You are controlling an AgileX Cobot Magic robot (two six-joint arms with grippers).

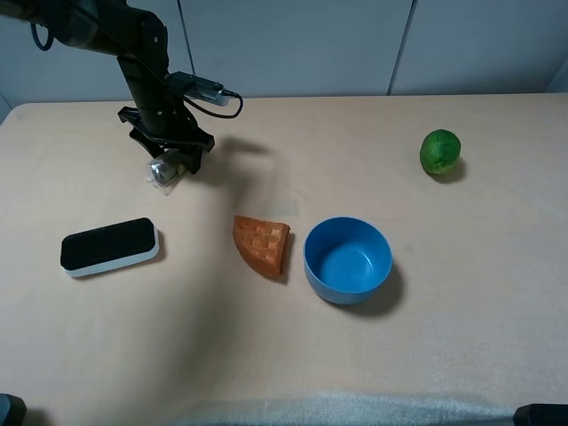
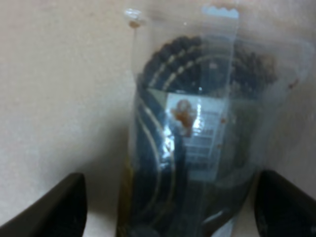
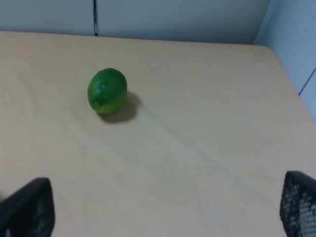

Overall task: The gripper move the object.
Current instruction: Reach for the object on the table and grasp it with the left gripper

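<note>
The object, a small crinkly clear-plastic packet [image 1: 162, 170] with dark and yellowish contents, lies on the tan table at the back left. My left gripper [image 1: 175, 160] hangs right over it, pointing down. In the left wrist view the packet [image 2: 197, 138] sits between the two dark fingers [image 2: 59, 207], which stand wide apart; there is a gap on one side, and the other finger is at the packet's edge. The left gripper [image 2: 168, 207] is open around it. My right gripper [image 3: 163, 207] is open and empty above bare table.
A black-and-white whiteboard eraser [image 1: 109, 246] lies at the left front. An orange waffle wedge [image 1: 263, 243] and a blue bowl [image 1: 348, 259] sit mid-table. A green lime [image 1: 440, 151] lies at the back right; it also shows in the right wrist view [image 3: 107, 91].
</note>
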